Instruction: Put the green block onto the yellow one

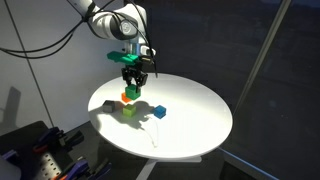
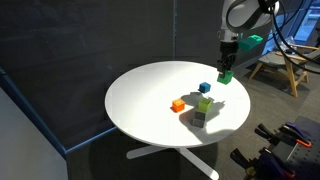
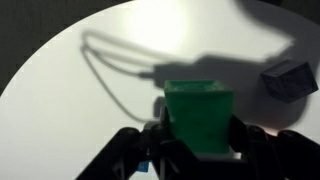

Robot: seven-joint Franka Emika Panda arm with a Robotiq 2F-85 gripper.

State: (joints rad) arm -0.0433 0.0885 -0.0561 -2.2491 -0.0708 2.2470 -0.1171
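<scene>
Status: grasp and lift look done, place not yet done.

- My hand (image 2: 227, 66) is closed partway onto the green block (image 3: 200, 115), with a finger pressed on each side face. In the wrist view the block fills the gap between them.
- The block is off the surface (image 2: 140, 90), hanging under my hand near the surface's edge. Both exterior views show a gap below it.
- The yellow one (image 2: 204, 104) sits on the surface, below my hand and off to one side, clearly apart from it. Its top is bare. It does not show in the wrist view, so I'm not over it.
- The blue block (image 2: 205, 88) lies off to one side. The orange block (image 2: 178, 105) lies beyond the yellow one.

Left to do, as I judge it: carry across, centre above the yellow one, square the faces, lower until they touch, then open up and back off.
</scene>
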